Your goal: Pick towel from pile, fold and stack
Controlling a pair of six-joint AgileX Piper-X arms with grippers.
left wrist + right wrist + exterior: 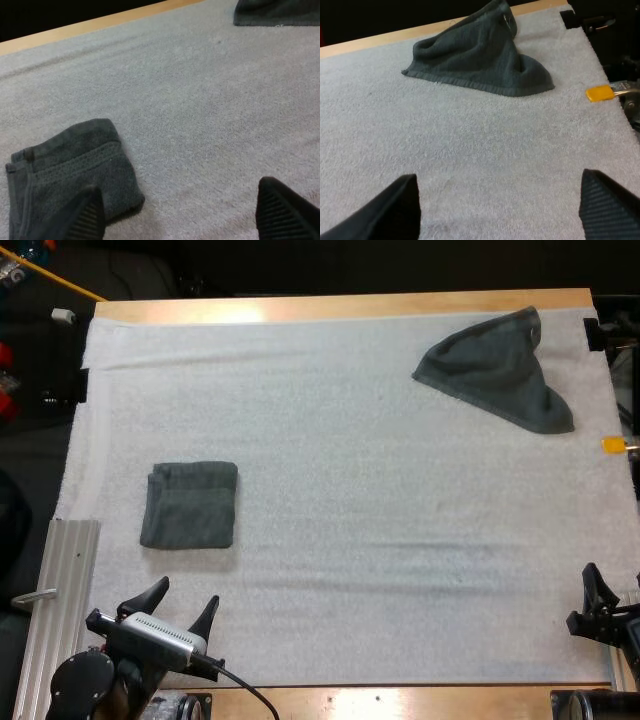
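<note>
White mat [330, 540] on a wooden table [340, 306]. High view: the folded towel [190, 504] lies flat and squared on the left half of the mat, well apart from the crumpled towel [497, 370], which is heaped near the mat's far right corner with one tip reaching toward the far edge. The left gripper [186, 592] sits at the near left of the mat, just short of the folded towel and not touching it, fingers spread with nothing between them. The right gripper [612, 585] is at the near right edge, far from both towels. A ribbed metal rail [60, 590] runs along the mat's left side beside the left arm. Left wrist view: the left gripper [179, 187] has its jaws wide apart and empty. One finger [85, 215] stands in front of the folded towel's [70, 170] near edge and the other is over bare mat. The crumpled towel [275, 12] is far off near the table's far edge. Right wrist view: the right gripper [500, 175] is spread wide and holds nothing, with only bare mat between its fingers [610, 200]. The crumpled towel [480, 55] is ahead of it, well clear, peaked at the far side with its hem lying on the mat.
</note>
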